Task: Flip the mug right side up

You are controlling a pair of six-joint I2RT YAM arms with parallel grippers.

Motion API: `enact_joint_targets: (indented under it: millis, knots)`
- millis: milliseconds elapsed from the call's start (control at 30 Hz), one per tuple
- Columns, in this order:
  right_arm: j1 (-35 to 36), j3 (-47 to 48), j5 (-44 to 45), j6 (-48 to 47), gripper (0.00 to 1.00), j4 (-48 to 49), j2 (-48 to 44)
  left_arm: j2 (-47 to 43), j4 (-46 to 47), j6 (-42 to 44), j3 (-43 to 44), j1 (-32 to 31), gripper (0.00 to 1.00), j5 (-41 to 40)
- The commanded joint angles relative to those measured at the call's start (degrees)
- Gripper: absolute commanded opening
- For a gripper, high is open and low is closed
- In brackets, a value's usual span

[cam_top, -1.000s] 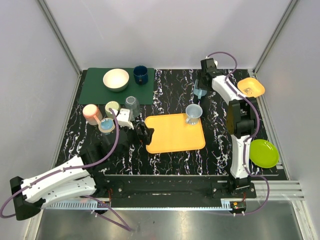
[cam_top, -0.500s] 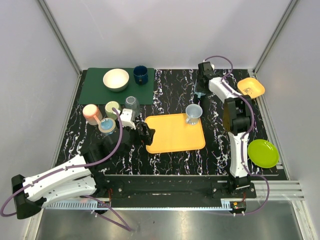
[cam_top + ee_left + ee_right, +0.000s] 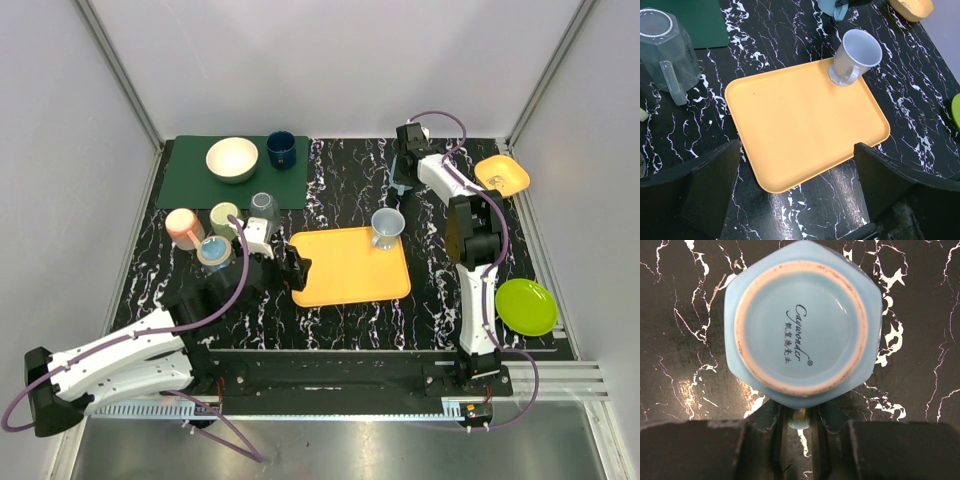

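A light-blue mug stands upside down on the black marbled table, its printed base facing up; in the top view it is a small blue patch at the back right. My right gripper is shut on the mug's handle, one finger on each side of it. My left gripper hangs open with nothing between its fingers, over the near-left edge of the orange tray.
A grey mug stands upright on the tray's far corner. Another grey mug sits upside down left of the tray. A green mat holds a cream bowl and navy mug. Cups cluster left; yellow dish and green plate lie right.
The right gripper's fingers have closed from open onto the blue mug's handle. The right arm moved down a little. The left arm has barely moved.
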Motion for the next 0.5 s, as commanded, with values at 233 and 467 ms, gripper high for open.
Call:
enact_joint_targets:
  millis: [233, 467]
  knots:
    - [0.3, -6.6, 2.5, -0.6, 0.0, 4.3, -12.9, 0.1, 2.3, -0.9, 0.3, -0.2, 0.99, 0.5]
    - [-0.2, -12.2, 6.3, -0.3, 0.0, 5.7, -23.7, -0.2, 3.2, -1.4, 0.5, -0.2, 0.99, -0.1]
